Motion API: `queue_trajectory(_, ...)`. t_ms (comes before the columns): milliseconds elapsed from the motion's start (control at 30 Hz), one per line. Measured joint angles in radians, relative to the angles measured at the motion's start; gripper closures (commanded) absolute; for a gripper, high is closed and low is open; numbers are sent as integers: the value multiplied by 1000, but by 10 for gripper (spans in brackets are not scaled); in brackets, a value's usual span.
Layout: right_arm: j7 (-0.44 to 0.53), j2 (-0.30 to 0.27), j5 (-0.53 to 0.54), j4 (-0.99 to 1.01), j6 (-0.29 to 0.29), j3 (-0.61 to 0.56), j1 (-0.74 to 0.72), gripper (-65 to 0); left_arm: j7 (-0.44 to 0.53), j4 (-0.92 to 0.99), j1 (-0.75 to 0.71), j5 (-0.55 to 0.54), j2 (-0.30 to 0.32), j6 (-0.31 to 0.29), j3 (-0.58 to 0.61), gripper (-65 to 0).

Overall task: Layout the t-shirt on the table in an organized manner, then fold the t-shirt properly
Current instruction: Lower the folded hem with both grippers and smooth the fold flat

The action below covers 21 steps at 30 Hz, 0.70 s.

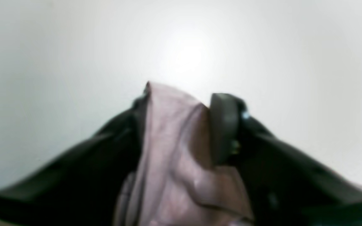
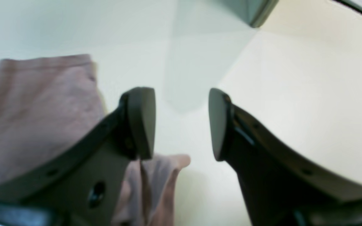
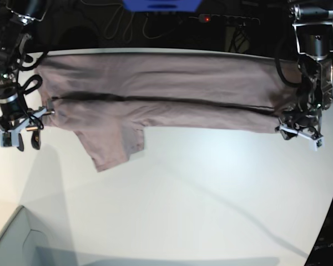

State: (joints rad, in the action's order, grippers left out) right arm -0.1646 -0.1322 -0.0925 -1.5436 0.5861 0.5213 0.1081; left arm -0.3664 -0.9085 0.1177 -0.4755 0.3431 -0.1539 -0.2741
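The mauve t-shirt (image 3: 155,88) lies folded lengthwise in a long band across the far part of the white table (image 3: 200,194), with one sleeve (image 3: 114,144) hanging toward the front. At the band's right end, my left gripper (image 3: 299,132) is closing on the cloth. In the left wrist view the fabric (image 1: 174,141) fills the gap of the left gripper (image 1: 182,103) and hides one finger. My right gripper (image 3: 19,138) stands open at the band's left end. In the right wrist view nothing sits inside the right gripper (image 2: 181,122), and the shirt (image 2: 36,103) lies beside and under its left finger.
A grey box corner (image 3: 16,238) sits at the table's near left, also seen as the grey box (image 2: 247,9) in the right wrist view. Dark cables and a blue object (image 3: 161,5) lie behind the far edge. The table's curved edge (image 3: 327,210) runs down the right.
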Motion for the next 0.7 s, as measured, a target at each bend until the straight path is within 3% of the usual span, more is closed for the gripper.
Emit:
queue_trajectory(267, -14, -2, -34, 20, 0, -79, -34, -277, -19, -4, 24, 0, 0, 1, -1, -107)
queue_trajectory(400, -56, -10, -74, 152, 1, -105, -111, -278, -18, -4, 22, 0, 0, 2, -3, 0)
queue_trajectory(500, -108, -17, -116, 235, 2, -110, -159, -278, -18, -4, 25, 1, 0, 0, -3, -8)
queue_trajectory(700, -112, -19, -148, 333, 2, -174, -218, -279, -18, -4, 24, 1, 4, 0, -3, -9)
